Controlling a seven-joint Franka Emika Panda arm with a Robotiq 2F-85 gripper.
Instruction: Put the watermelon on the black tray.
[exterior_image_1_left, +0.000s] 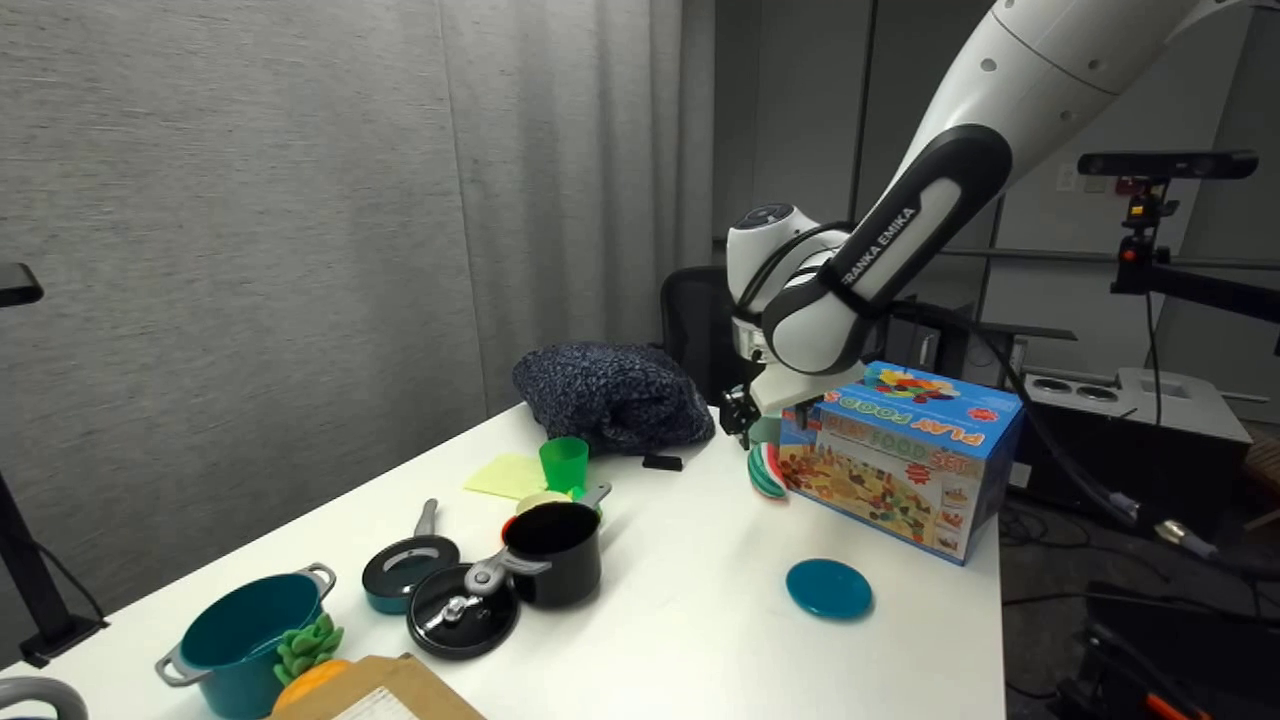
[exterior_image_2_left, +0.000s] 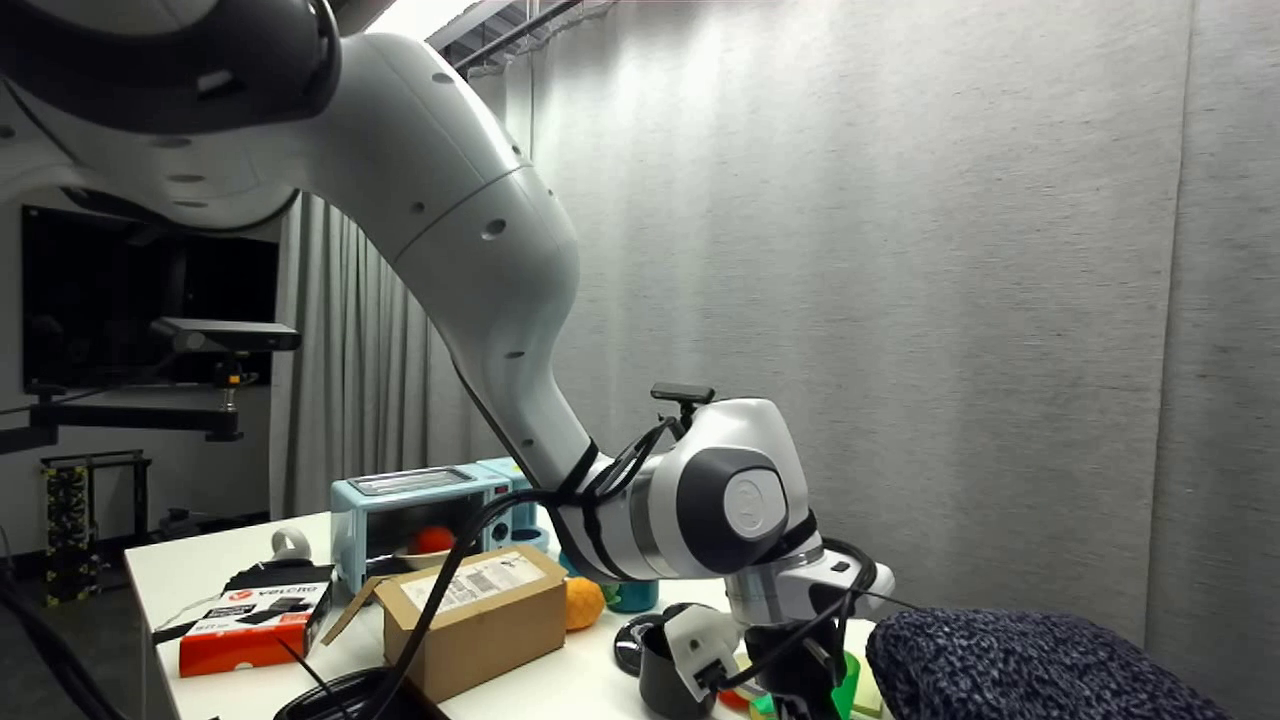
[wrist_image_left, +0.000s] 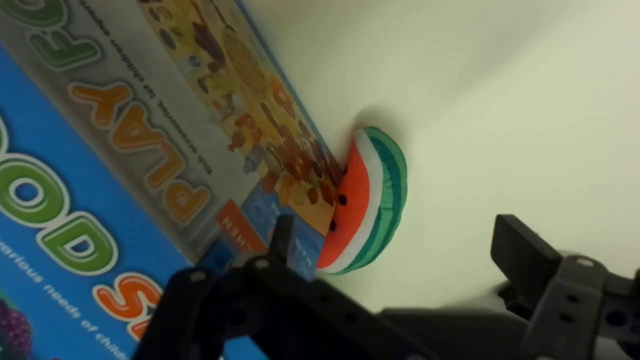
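In exterior view, watermelon slice (exterior_image_1_left: 766, 472) rests toward far edge of white surface (exterior_image_1_left: 700, 630), at corner of play food box (exterior_image_1_left: 880, 480); contact unclear. Box stands along right edge. Pincer (wrist_image_left: 395, 237) hangs near slice, jaws apart. Wrist view: one finger (wrist_image_left: 282, 240) overlaps box, other over bare surface. Open room lies between black pot (exterior_image_1_left: 560, 570) and teal disc (exterior_image_1_left: 829, 588), inward from right edge.

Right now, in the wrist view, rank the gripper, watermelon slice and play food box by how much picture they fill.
1. Play food box, cropped by the frame
2. Gripper, also cropped, likely enlarged by nearness
3. Watermelon slice
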